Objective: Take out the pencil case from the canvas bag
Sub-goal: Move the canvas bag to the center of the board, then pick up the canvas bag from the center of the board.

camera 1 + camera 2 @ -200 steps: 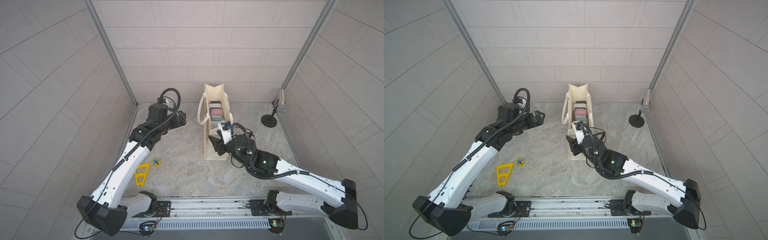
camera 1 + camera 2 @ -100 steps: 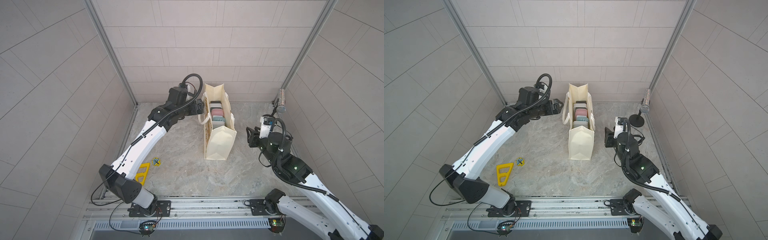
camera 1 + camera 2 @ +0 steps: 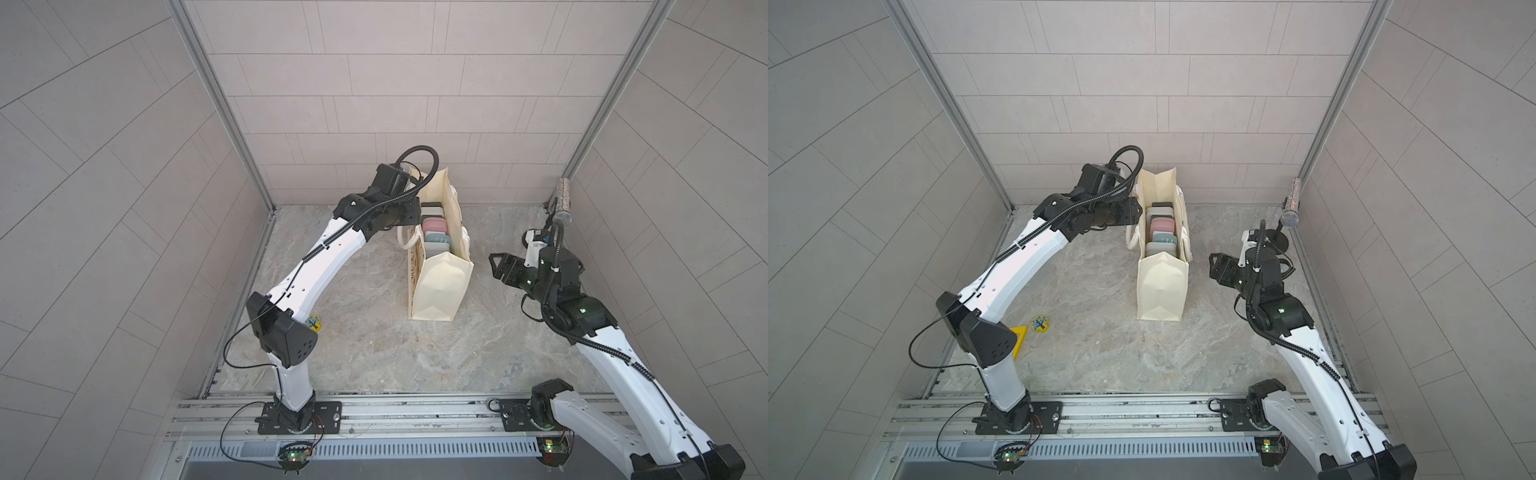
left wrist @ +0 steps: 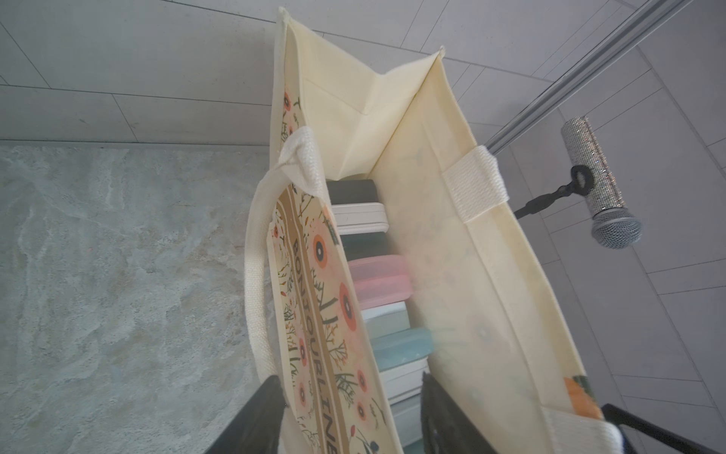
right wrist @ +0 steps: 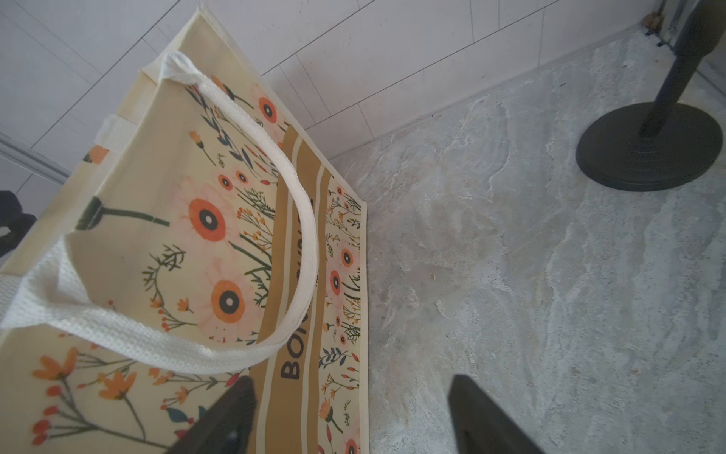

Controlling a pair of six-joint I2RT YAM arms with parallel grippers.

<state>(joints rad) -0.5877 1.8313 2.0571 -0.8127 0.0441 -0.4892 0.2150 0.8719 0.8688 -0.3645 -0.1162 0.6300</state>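
The canvas bag (image 3: pixel 440 286) stands upright at centre frame in both top views, mouth open, on the stone-look floor (image 3: pixel 374 353). At its left wall near the rim sits the left gripper (image 4: pixel 349 393). Its jaws are part-spread and straddle the printed wall, one finger (image 4: pixel 255 416) outside by the handle (image 4: pixel 255 275), the other (image 4: pixel 444 416) inside the mouth. No visible squeeze on the fabric.

Mid-frame, right of the bag and clear of it, is the right gripper (image 3: pixel 494 266), jaws spread wide, nothing in them.

The pencil cases (image 3: pixel 434 235) stand on edge in a row inside the bag: dark, white, dark, pink, pale grey, teal, white. None is gripped. In the left wrist view the inner finger is just beside the nearest white case (image 4: pixel 404 377); contact can't be told.

A microphone (image 3: pixel 563 208) on a stand is at the right rear corner. A yellow triangle (image 3: pixel 1020 338) and a round sticker (image 3: pixel 1040 323) lie lower left.
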